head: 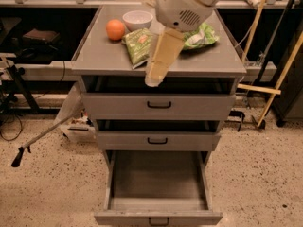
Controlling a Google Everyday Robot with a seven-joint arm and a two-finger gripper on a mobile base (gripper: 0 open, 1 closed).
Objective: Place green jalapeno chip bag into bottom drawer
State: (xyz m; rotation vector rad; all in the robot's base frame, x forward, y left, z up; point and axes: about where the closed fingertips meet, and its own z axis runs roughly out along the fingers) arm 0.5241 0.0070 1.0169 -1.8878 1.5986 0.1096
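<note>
The green jalapeno chip bag (138, 45) lies flat on the top of the grey cabinet (94, 60), between the orange and the arm, so the step in hand is the reach for the bag. In my judgement the task is at its beginning, because nothing is grasped and the bag is not lifted.

There is one cabinet, and it has three drawers. The bottom drawer (158, 217), the deepest one, is pulled far out toward the camera. The two shallower drawers (158, 105) above it are only a little open.

There is one gripper (154, 77). It hangs in front of the cabinet top, just to the right of the bag, with its tip near the front edge. Whether it is open or closed I cannot tell.

There are two chip bags: the olive one of the task, and one brighter green bag (203, 36) which is partly hidden behind the arm. There is one white bowl (137, 19) and one orange (115, 30).

The next move calls for bringing the gripper left and down over the olive bag, not the brighter one.
</note>
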